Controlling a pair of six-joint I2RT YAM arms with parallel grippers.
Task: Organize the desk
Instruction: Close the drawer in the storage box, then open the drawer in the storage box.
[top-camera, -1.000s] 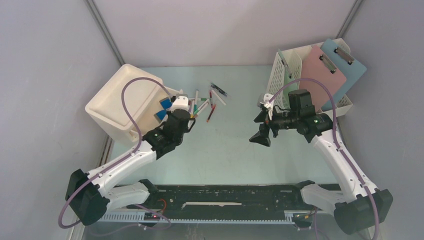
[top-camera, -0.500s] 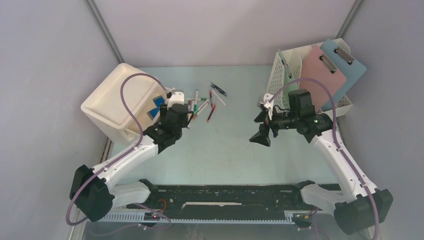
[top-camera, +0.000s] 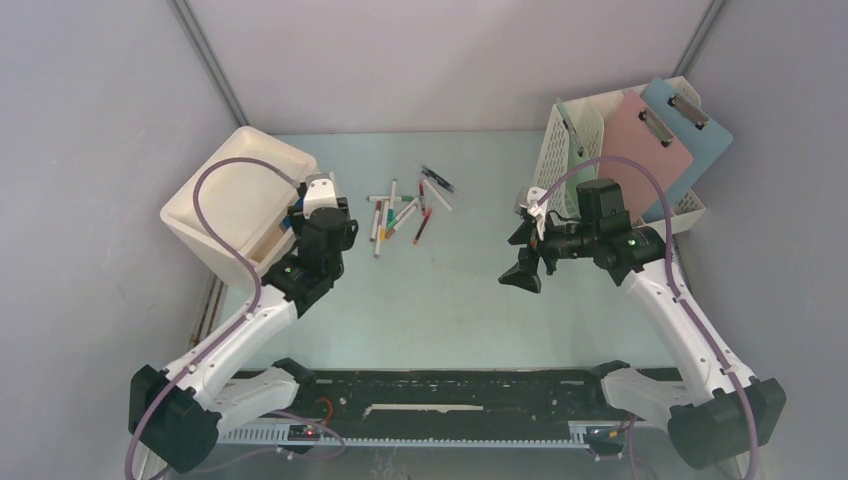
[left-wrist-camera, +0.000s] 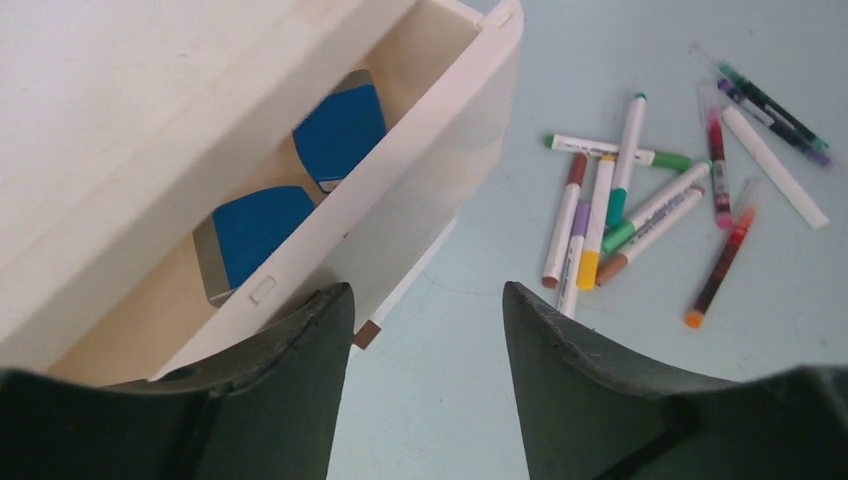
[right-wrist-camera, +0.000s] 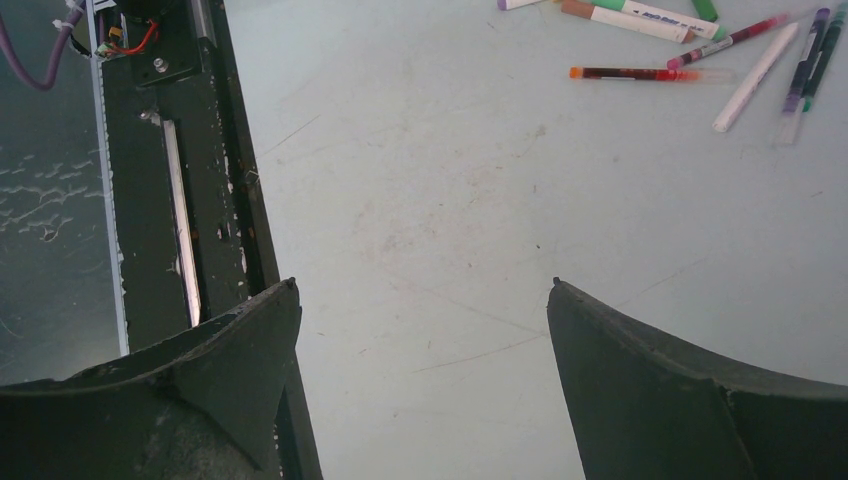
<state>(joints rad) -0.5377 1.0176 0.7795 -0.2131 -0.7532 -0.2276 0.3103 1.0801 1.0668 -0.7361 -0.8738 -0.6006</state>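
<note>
The desk (top-camera: 460, 290) is a pale mint-green tabletop. Several markers (top-camera: 400, 212) lie scattered at its back middle, also seen in the left wrist view (left-wrist-camera: 640, 210). My left gripper (left-wrist-camera: 425, 290) is open and holds nothing. It hovers beside the right wall of the white bin (top-camera: 240, 200). Two blue blocks (left-wrist-camera: 340, 130) lie inside the bin. A white marker with a brown cap (left-wrist-camera: 368, 333) pokes out from under the bin's wall. My right gripper (top-camera: 520, 255) hangs open and empty above bare desk right of centre.
A white perforated file rack (top-camera: 570, 150) stands at the back right, with a pink clipboard (top-camera: 645, 150) and a blue clipboard (top-camera: 690, 135) in it. A black rail (top-camera: 450, 395) runs along the front edge. Grey panels wall the desk.
The left gripper has opened and let go of the bin's wall. The bin is in about the same place, still tipped with its opening toward the right. The left gripper drew back leftward. The right arm is unchanged.
</note>
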